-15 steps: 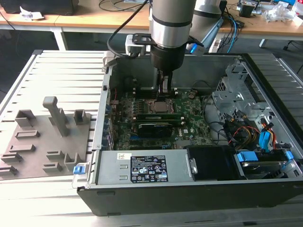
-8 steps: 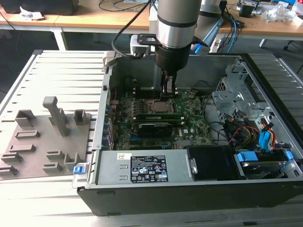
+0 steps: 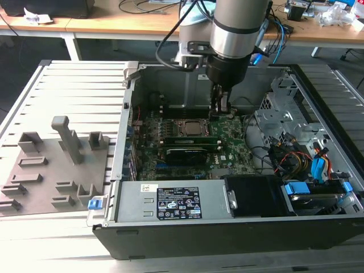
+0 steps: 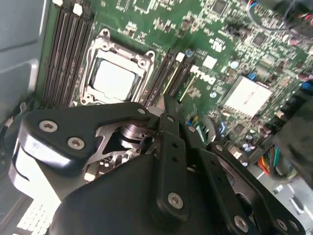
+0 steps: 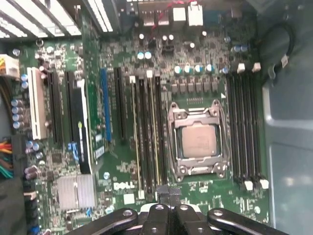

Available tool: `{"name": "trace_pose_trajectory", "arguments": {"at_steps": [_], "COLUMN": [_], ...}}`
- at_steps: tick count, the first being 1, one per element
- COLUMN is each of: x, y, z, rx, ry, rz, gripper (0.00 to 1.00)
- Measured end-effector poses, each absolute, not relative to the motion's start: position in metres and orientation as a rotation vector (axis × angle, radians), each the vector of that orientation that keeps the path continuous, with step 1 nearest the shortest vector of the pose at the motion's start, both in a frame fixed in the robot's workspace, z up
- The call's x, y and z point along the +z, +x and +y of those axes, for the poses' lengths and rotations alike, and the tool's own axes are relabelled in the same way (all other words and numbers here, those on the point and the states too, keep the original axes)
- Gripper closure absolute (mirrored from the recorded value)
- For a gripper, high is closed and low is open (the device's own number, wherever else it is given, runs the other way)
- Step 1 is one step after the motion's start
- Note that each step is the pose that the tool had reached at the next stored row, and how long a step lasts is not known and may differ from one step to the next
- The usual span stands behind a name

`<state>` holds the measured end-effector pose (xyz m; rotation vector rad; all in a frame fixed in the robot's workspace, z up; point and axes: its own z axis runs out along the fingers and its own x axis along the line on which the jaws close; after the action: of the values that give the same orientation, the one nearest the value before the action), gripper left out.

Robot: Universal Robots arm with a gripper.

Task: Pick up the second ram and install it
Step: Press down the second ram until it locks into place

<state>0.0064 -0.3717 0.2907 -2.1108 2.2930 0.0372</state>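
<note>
The open computer case (image 3: 318, 102) holds the green motherboard (image 3: 227, 142), with the processor socket (image 5: 198, 142) in its middle. The second ram (image 3: 187, 138) sits in a slot just beside the socket, on its near side. The gripper (image 3: 220, 108) hangs over the board's right part, fingers closed together on nothing; its fingertips are hard to make out.

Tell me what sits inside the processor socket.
Inside the processor socket lies a processor with its bare metal lid showing, framed by the socket's bracket. The contacts beneath it are covered.
</note>
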Motion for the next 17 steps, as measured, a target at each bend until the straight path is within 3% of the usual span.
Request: {"name": "trace_pose_trajectory", "arguments": {"at_steps": [10,17], "x": [0.287,0.275], "y": [0.052,0.033], "z": [-0.37,-0.37], "rx": [0.042,0.042], "ry": [-2.113,-2.113], "rz": [2.295,2.296], "gripper": [0.89,0.89]}}
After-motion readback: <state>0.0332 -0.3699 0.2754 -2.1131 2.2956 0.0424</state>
